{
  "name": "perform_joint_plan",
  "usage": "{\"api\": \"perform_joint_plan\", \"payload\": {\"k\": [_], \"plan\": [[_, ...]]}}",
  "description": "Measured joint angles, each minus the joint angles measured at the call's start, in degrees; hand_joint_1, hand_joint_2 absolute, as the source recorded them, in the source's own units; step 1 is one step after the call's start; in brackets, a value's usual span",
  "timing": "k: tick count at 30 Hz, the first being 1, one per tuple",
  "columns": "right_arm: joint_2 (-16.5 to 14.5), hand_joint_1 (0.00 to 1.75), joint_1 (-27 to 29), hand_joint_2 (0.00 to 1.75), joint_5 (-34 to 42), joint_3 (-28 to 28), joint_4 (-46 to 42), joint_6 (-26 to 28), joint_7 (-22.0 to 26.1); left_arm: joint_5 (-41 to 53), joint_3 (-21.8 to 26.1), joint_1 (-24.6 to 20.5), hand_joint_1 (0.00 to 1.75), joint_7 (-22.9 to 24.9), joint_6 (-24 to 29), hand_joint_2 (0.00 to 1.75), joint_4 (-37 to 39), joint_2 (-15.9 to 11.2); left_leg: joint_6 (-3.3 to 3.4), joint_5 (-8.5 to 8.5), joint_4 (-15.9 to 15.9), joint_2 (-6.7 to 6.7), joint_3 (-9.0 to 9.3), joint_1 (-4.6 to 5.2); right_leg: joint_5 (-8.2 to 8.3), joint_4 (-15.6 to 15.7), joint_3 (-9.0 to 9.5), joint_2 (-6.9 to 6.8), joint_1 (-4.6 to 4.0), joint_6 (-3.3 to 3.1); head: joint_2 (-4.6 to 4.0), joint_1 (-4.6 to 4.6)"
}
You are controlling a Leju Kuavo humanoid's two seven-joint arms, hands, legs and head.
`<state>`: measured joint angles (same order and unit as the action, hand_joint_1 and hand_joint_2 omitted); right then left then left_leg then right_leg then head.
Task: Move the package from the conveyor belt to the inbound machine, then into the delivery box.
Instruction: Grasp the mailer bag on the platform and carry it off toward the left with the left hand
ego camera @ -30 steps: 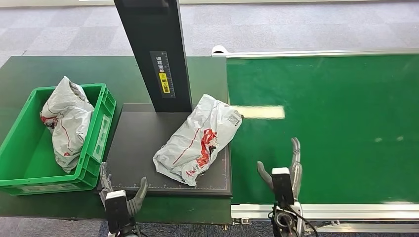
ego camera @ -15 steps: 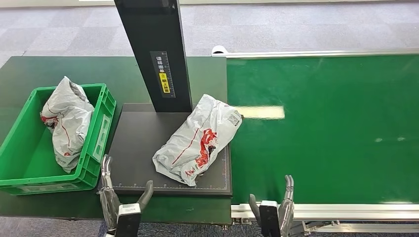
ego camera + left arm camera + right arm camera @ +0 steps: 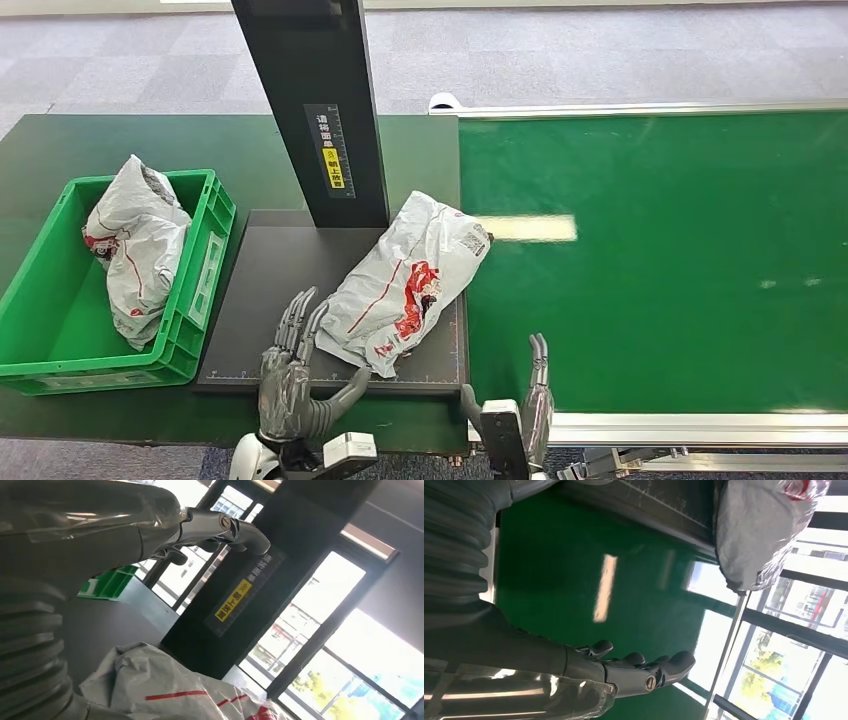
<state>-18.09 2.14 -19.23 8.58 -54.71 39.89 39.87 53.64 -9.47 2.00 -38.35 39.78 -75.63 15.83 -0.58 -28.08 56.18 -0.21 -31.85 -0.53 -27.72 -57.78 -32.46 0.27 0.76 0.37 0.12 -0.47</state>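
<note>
The left hand (image 3: 293, 375) sits over the near edge of the black scanner plate (image 3: 262, 290), fingers spread and pointing away from the robot, thumb out to the right. It's holding nothing, though its fingertips (image 3: 300, 310) reach right up beside the near-left end of the package (image 3: 405, 283); can't tell for sure if they touch it. The right hand (image 3: 520, 405) is low at the near edge of the green conveyor belt (image 3: 660, 260), fingers straight and apart, also empty.

The package is a crinkly white plastic mailer bag with red print. It lies diagonally across the right half of the plate, its far-right end poking a little past the plate's edge toward the belt. In the left wrist view the bag (image 3: 165, 690) shows up close under the hand, with the black post behind it.

That black post (image 3: 315, 110) rises from the far side of the plate and carries a yellow label (image 3: 336, 153). Off to the left, a green crate (image 3: 205, 270) sits on the dark table (image 3: 60, 140), just beside the plate, with another white bag (image 3: 135, 245) slumped inside it. Grey carpet (image 3: 600, 50) runs along the far side.
</note>
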Motion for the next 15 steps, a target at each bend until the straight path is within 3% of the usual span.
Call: {"api": "perform_joint_plan", "payload": {"k": [7,15], "plan": [[-0.40,0.00,-1.83,1.75,1.22,2.22,1.39,0.01,0.00,6.18,-2.04,-11.56,0.00,12.03,-0.83,1.75,10.98,-0.01,0.01,0.05,0.02,-0.03,0.05,0.01,0.05,0.00,0.10,-0.01,0.01,0.00,0.01,0.00],[-0.40,0.00,-2.92,1.75,1.43,2.96,2.87,0.01,-0.01,7.92,-3.02,-21.03,0.00,18.23,-3.96,1.75,21.76,0.26,0.01,0.05,0.03,-0.05,0.03,0.00,0.05,-0.01,0.06,-0.01,0.00,0.00,-0.01,0.01]]}}
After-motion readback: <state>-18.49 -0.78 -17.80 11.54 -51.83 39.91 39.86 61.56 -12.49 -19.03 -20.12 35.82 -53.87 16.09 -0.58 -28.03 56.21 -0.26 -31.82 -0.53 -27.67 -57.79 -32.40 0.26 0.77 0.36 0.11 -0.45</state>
